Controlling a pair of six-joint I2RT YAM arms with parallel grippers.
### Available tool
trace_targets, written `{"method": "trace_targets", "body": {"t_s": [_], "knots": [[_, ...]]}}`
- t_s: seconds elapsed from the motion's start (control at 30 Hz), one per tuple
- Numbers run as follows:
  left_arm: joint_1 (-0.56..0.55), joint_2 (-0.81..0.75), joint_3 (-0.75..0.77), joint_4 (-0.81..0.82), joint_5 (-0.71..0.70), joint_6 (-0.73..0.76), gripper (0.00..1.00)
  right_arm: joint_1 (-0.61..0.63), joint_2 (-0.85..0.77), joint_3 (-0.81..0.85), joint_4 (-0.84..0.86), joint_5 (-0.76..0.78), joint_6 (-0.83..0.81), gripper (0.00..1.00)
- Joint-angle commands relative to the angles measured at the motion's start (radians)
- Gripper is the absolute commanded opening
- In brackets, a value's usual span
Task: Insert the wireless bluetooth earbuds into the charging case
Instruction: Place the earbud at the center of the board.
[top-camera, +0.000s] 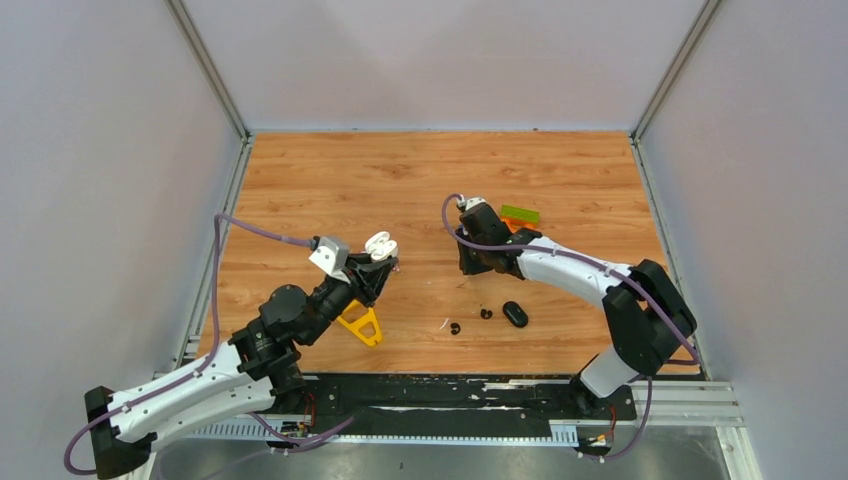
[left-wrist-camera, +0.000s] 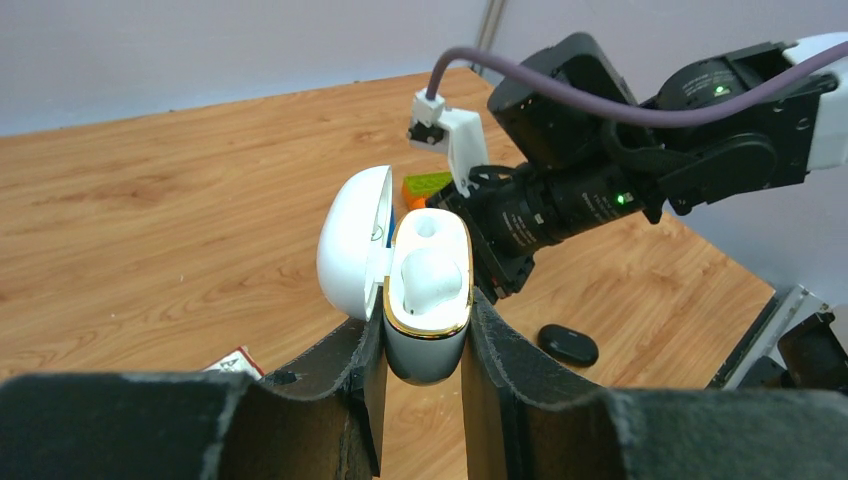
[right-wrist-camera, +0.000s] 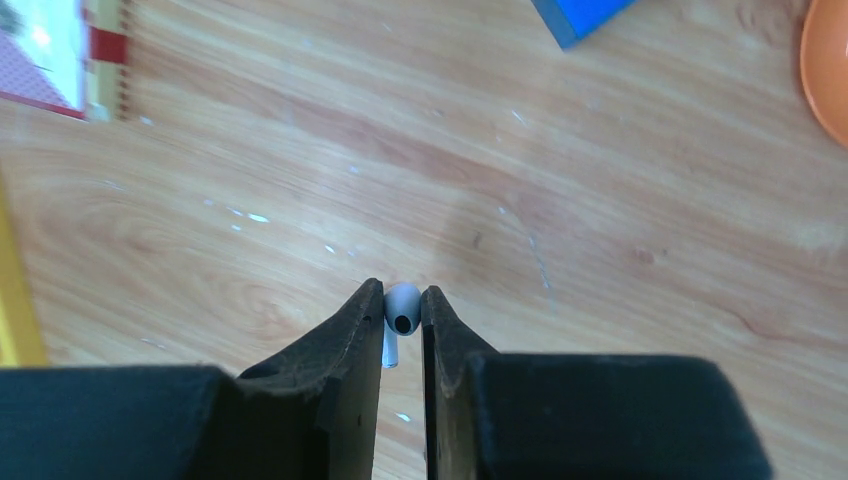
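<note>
My left gripper (left-wrist-camera: 425, 345) is shut on the white charging case (left-wrist-camera: 428, 310) with a gold rim and holds it above the table with its lid (left-wrist-camera: 350, 245) open. One white earbud (left-wrist-camera: 430, 275) sits in a slot, and the other slot (left-wrist-camera: 427, 228) is empty. In the top view the case (top-camera: 380, 246) is left of centre. My right gripper (right-wrist-camera: 402, 300) is shut on a white earbud (right-wrist-camera: 402, 308) with a short stem, above the wood. In the top view it (top-camera: 470, 262) hangs right of the case. Two black earbuds (top-camera: 455, 328) (top-camera: 486, 313) lie on the table.
A closed black case (top-camera: 515, 314) lies beside the black buds and also shows in the left wrist view (left-wrist-camera: 568, 344). A yellow toy piece (top-camera: 362, 325) lies under my left arm. A green block (top-camera: 520, 214) on an orange piece lies behind my right wrist. A blue block (right-wrist-camera: 585, 15) is nearby.
</note>
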Motion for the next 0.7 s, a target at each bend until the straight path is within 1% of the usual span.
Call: {"method": "trace_targets", "body": {"t_s": [0.0, 0.1, 0.37, 0.5, 0.6, 0.67], "knots": [[-0.002, -0.017, 0.037, 0.057, -0.002, -0.012, 0.00, -0.007, 0.009, -0.031, 0.003, -0.007, 0.021, 0.10], [-0.001, -0.024, 0.033, 0.056, -0.004, -0.013, 0.00, -0.007, 0.037, -0.035, 0.008, -0.013, 0.038, 0.12], [-0.003, -0.037, 0.031, 0.052, -0.007, -0.008, 0.00, -0.006, 0.141, -0.045, 0.029, -0.042, 0.137, 0.14], [-0.002, -0.046, 0.032, 0.043, -0.010, -0.003, 0.00, 0.000, 0.143, -0.038, 0.035, -0.096, 0.146, 0.27], [-0.001, -0.051, 0.030, 0.035, -0.011, -0.001, 0.00, -0.002, 0.096, -0.026, 0.016, -0.116, 0.130, 0.32], [-0.002, -0.051, 0.029, 0.036, -0.010, 0.000, 0.00, -0.016, 0.057, -0.016, -0.001, -0.119, 0.101, 0.42]]}}
